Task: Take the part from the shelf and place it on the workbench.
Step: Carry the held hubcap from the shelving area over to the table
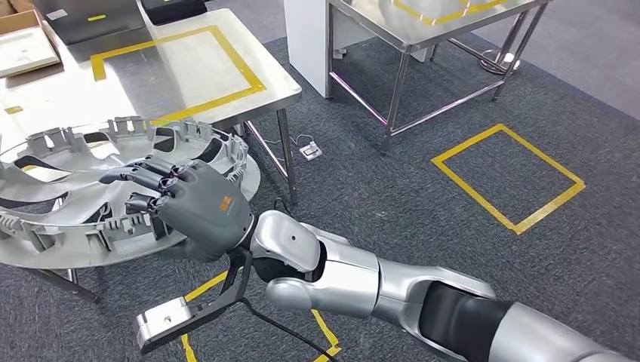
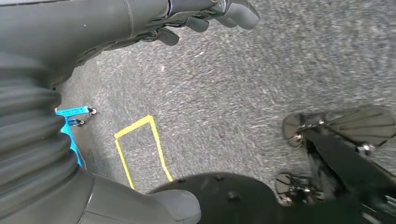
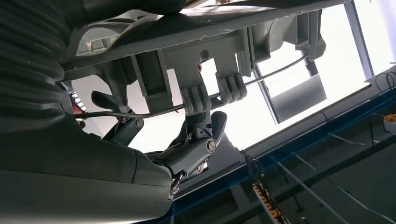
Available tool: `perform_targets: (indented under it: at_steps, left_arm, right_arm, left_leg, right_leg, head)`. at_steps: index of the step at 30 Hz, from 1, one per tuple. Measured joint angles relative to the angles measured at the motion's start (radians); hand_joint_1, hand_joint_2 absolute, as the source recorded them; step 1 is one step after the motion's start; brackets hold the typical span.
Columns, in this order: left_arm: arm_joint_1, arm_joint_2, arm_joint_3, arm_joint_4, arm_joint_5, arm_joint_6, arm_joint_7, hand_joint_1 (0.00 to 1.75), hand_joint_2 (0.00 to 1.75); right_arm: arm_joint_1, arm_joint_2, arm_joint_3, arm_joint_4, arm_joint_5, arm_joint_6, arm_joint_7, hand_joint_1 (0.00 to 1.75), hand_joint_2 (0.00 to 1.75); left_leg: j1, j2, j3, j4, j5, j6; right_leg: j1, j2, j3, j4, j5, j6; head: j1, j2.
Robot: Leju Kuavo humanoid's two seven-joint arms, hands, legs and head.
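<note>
The part (image 1: 75, 151) is a large grey wheel cover with ribbed clips round its rim. It lies roughly level over the near edge of the steel workbench (image 1: 226, 90), in front of a yellow tape square. My right hand (image 1: 192, 204) grips its rim on the near right, fingers laid over the top. In the right wrist view the part's underside (image 3: 196, 56) spans the picture, with my thumb (image 3: 196, 149) pressed up beneath it. I cannot tell whether the part rests on the bench. My left hand (image 2: 210, 16) hangs over the carpet, holding nothing.
A second steel table (image 1: 423, 38) and a white cabinet (image 1: 306, 41) stand behind. On the carpet to the right is a yellow tape square (image 1: 507, 177). Boxes (image 1: 26, 49) and a dark tray (image 1: 98, 19) sit at the bench's far side. A floor socket (image 1: 310, 151) lies near the bench leg.
</note>
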Motion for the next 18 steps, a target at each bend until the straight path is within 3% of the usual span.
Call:
perform_targets:
  at_steps: [3, 5, 7, 9, 10, 11, 12, 14, 15, 16, 18]
  left_arm:
    - [-0.001, 0.000, 0.000, 0.000, -0.004, 0.000, 0.001, 0.00, 1.75]
    - [0.002, 0.000, 0.000, 0.000, -0.006, 0.000, 0.002, 0.00, 1.75]
    - [0.001, 0.001, 0.000, 0.000, -0.007, 0.000, 0.001, 0.00, 1.75]
    - [-0.001, 0.001, 0.000, 0.000, -0.008, -0.001, 0.001, 0.00, 1.75]
    - [-0.001, 0.001, 0.000, 0.000, -0.008, -0.001, 0.002, 0.00, 1.75]
    - [0.001, 0.001, 0.000, 0.000, -0.009, -0.001, 0.002, 0.00, 1.75]
    - [0.002, 0.001, 0.000, 0.000, -0.010, -0.002, 0.002, 0.00, 1.75]
    - [0.003, 0.000, 0.000, 0.000, -0.012, -0.002, 0.001, 0.00, 1.75]
    - [0.002, -0.001, 0.000, 0.000, -0.013, -0.002, 0.001, 0.00, 1.75]
    - [0.001, -0.001, 0.000, 0.000, -0.013, -0.002, 0.001, 0.00, 1.75]
    - [0.000, 0.000, 0.000, 0.000, -0.014, -0.002, 0.001, 0.00, 1.75]
  right_arm:
    - [-0.001, 0.000, 0.000, -0.001, 0.000, -0.001, 0.000, 1.75, 1.75]
    - [-0.002, 0.000, 0.000, -0.002, -0.001, -0.001, 0.001, 1.75, 1.75]
    - [-0.003, 0.000, -0.001, -0.003, -0.001, -0.001, 0.001, 1.75, 1.75]
    - [-0.002, -0.001, -0.001, -0.002, -0.001, -0.001, 0.000, 1.75, 1.75]
    - [-0.002, -0.001, -0.001, -0.002, -0.001, -0.001, 0.000, 1.75, 1.75]
    - [-0.001, -0.002, -0.001, -0.002, -0.001, -0.001, 0.000, 1.75, 1.75]
    - [-0.001, -0.002, -0.001, -0.002, -0.001, -0.001, 0.001, 1.75, 1.75]
    - [-0.001, -0.004, -0.001, -0.002, -0.001, -0.001, 0.001, 1.75, 1.75]
    - [-0.001, -0.005, -0.001, -0.002, -0.001, -0.001, 0.001, 1.75, 1.75]
    - [-0.001, -0.006, -0.001, -0.002, -0.001, -0.001, 0.000, 1.75, 1.75]
    - [-0.001, -0.006, -0.002, -0.002, -0.001, -0.001, 0.001, 1.75, 1.75]
  left_leg:
    - [-0.005, 0.000, 0.021, -0.034, -0.016, 0.014]
    - [-0.002, -0.003, 0.034, -0.043, -0.023, 0.027]
    - [0.001, -0.006, 0.049, -0.048, -0.032, 0.038]
    - [0.001, -0.009, 0.059, -0.048, -0.043, 0.041]
    - [0.001, -0.010, 0.066, -0.048, -0.050, 0.041]
    - [0.001, -0.011, 0.075, -0.048, -0.057, 0.039]
    - [0.001, -0.013, 0.087, -0.048, -0.065, 0.036]
    - [0.001, -0.015, 0.107, -0.047, -0.083, 0.029]
    - [0.000, -0.016, 0.112, -0.047, -0.090, 0.025]
    - [-0.001, -0.017, 0.113, -0.047, -0.096, 0.019]
    - [-0.002, -0.017, 0.119, -0.046, -0.099, 0.004]
  right_leg:
    - [0.001, -0.001, 0.005, -0.001, -0.002, 0.016]
    - [0.000, 0.000, -0.005, 0.031, -0.001, 0.024]
    - [-0.003, 0.002, -0.063, 0.124, -0.025, 0.033]
    - [-0.004, 0.003, -0.147, 0.239, -0.066, 0.041]
    - [-0.005, 0.003, -0.179, 0.271, -0.073, 0.043]
    - [-0.005, 0.003, -0.196, 0.271, -0.060, 0.044]
    - [-0.006, 0.002, -0.194, 0.236, -0.025, 0.043]
    - [-0.005, 0.003, -0.160, 0.105, 0.073, 0.038]
    - [-0.003, 0.002, -0.145, 0.050, 0.097, 0.034]
    - [-0.001, 0.003, -0.136, 0.016, 0.110, 0.029]
    - [0.002, 0.004, -0.130, 0.001, 0.099, 0.015]
  head:
    - [0.001, 0.000]
    - [0.004, 0.000]
    - [0.005, 0.000]
    - [0.005, 0.000]
    - [0.005, 0.000]
    - [0.005, 0.000]
    - [0.006, 0.000]
    - [0.005, 0.000]
    - [0.004, 0.000]
    - [0.004, 0.000]
    - [0.003, 0.000]
